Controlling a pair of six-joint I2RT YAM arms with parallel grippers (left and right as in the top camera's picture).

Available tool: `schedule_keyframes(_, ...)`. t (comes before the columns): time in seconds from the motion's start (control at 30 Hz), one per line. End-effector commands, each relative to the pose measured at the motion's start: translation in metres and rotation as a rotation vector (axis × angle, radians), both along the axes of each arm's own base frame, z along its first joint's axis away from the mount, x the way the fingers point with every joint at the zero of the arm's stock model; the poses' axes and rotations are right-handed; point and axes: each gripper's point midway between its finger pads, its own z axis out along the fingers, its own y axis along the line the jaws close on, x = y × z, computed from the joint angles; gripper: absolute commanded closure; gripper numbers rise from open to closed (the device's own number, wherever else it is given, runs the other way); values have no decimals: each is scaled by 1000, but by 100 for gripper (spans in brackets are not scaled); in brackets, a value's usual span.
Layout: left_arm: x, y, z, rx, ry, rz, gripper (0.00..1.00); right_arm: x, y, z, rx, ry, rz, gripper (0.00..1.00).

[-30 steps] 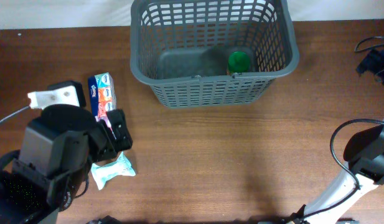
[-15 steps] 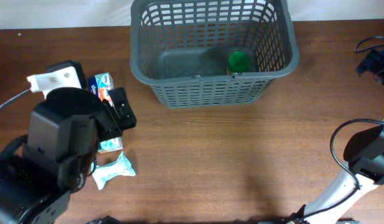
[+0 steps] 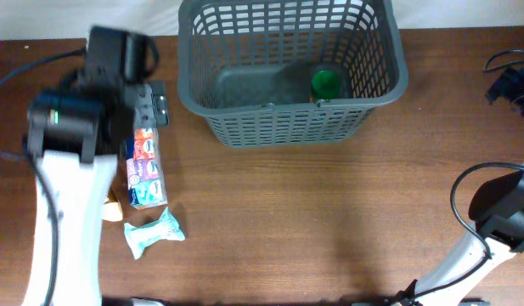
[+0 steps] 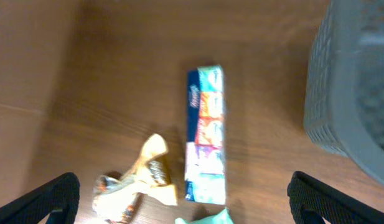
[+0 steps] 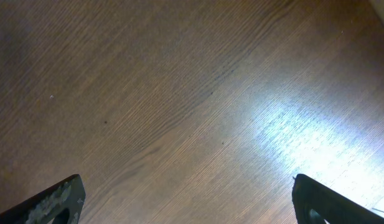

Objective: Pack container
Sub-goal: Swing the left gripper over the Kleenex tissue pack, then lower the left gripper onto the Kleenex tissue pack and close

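The container [image 3: 287,119], a large dark grey lattice basket, stands at the back centre, and its wall [image 4: 353,99] fills the right of the left wrist view. A green-lidded jar [image 3: 326,83] sits inside it. My left gripper [image 3: 151,104] hovers open above the back left, over a long blue tissue pack [image 3: 145,168] [image 4: 206,134]. Nothing lies between the wide-apart left gripper [image 4: 182,186] fingers. A yellow snack wrapper [image 4: 139,180] [image 3: 113,208] and a teal packet [image 3: 154,232] [image 4: 207,218] lie beside the pack. The right gripper [image 5: 188,186] is open over bare wood.
The right arm [image 3: 499,217] rests at the table's right edge, with black cables [image 3: 508,81] behind it. White backdrop borders the table's far edge. The loose items all lie left of the basket.
The left arm has swung from the front left up toward the back left, uncovering the lower part of the tissue pack and part of the yellow wrapper. The right arm has not moved.
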Motion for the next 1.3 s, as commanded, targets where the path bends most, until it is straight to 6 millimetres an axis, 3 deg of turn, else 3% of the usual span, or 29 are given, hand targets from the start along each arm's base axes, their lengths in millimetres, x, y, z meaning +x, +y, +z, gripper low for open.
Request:
schedule_keyframes(0.0, 13, -21, -21, -255, 72, -207, 1, -1, -1, -1, 4, -1, -12, 1)
schedule_keyframes(0.1, 17, -24, -5, -445, -5, -403, 1, -1, -1, -1, 4, -1, -13, 1)
schedule_keyframes(0.17, 15, -11, 3, -509, -50, -459, 1, -1, -1, -1, 4, -1, -12, 1)
schedule_keyframes(0.27, 8, 51, -23, -459, 14, -236, 1, -1, -1, -1, 4, -1, -13, 1)
schedule_keyframes(0.37, -3, 78, -51, -483, 84, -119, 1, -1, -1, -1, 4, -1, -12, 1)
schedule_keyframes(0.57, 2, 69, -106, -537, 170, -85, 1, -1, -1, -1, 4, -1, -13, 1)
schedule_keyframes(0.7, 10, 65, -150, -437, 231, 20, 1, -1, -1, -1, 4, -1, -13, 1)
schedule_keyframes(0.83, 20, 39, -184, -413, 244, -50, 1, -1, -1, -1, 4, -1, -13, 1)
schedule_keyframes(0.97, 29, 28, -217, -401, 264, -85, 1, -1, -1, -1, 4, -1, -13, 1)
schedule_keyframes(1.17, 25, 35, -263, -430, 371, -29, 1, -1, -1, -1, 4, -1, -12, 1)
schedule_keyframes(1.27, 24, 48, -279, -387, 407, 10, 1, -1, -1, -1, 4, -1, -13, 1)
